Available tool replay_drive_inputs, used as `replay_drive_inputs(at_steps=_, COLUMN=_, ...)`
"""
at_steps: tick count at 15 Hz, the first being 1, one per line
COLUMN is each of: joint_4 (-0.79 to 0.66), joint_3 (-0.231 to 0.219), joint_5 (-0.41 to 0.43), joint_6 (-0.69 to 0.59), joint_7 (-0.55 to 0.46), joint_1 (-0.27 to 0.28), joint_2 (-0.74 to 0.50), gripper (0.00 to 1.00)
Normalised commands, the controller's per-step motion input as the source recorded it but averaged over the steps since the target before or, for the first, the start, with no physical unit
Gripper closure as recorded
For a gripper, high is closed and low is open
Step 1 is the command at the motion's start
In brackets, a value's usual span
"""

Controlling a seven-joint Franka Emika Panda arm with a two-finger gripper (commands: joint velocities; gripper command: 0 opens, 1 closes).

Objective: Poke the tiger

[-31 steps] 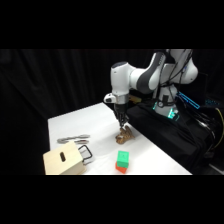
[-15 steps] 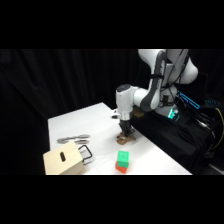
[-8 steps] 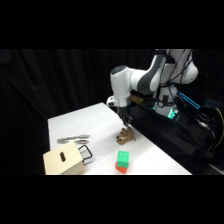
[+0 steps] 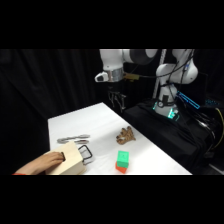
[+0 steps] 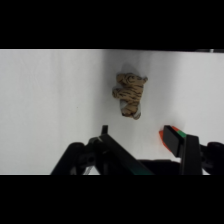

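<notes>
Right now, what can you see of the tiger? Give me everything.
The tiger is a small tan-brown animal figure with darker stripes and a lumpy, irregular outline; it looks soft, like a plush toy. In the wrist view it lies flat on the white table, a paler patch at one end. In the side view it sits near the table's right edge, just beyond the green-and-red block and apart from it. Nothing touches it; the gripper hangs well above it.

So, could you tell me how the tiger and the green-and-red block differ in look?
The tiger is tan with dark stripes and a lumpy, irregular outline; the green-and-red block is plain-coloured and straight-edged. In the side view, the tiger lies farther back on the table, the block nearer the front edge. Both look similar in size.
</notes>
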Motion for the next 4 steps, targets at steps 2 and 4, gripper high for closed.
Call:
replay_drive_inputs(at_steps=2, joint_4=0.37, joint_3=-0.060, joint_5=0.013, joint_6=-0.45, joint_7=-0.07, joint_1=-0.048, joint_2=-0.09, gripper=0.00)
replay_drive_inputs(at_steps=4, joint_4=0.32, joint_3=-0.059, joint_5=0.110, joint_6=-0.38, joint_7=-0.14, joint_1=-0.030, joint_2=-0.09, gripper=0.00)
